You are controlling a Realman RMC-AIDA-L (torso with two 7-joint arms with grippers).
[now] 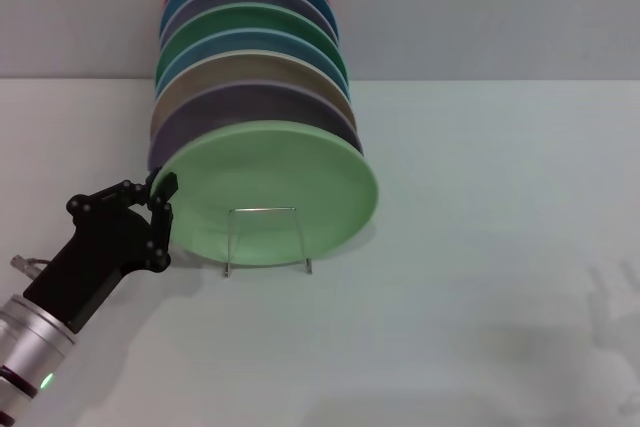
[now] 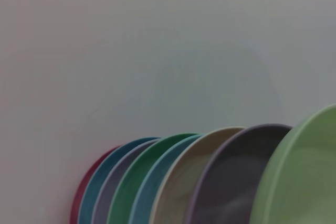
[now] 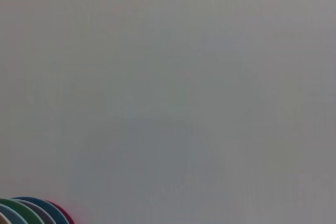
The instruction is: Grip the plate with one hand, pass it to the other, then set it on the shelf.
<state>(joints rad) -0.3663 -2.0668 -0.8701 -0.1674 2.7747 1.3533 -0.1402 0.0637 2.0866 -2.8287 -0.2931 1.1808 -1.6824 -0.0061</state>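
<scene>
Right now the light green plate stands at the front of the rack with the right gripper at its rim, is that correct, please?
Not quite: it is the left gripper at the rim, as the head view shows. The right arm is out of sight. The rest holds: the light green plate stands at the front of the rack, ahead of the other plates.

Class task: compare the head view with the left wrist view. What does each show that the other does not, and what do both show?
Only the head view shows the left gripper at the left rim of the light green plate, the wire shelf in front of it, and the white table. The left wrist view adds no object of its own, only the plates edge-on. Both show the light green plate at the front of the row of coloured plates.
</scene>
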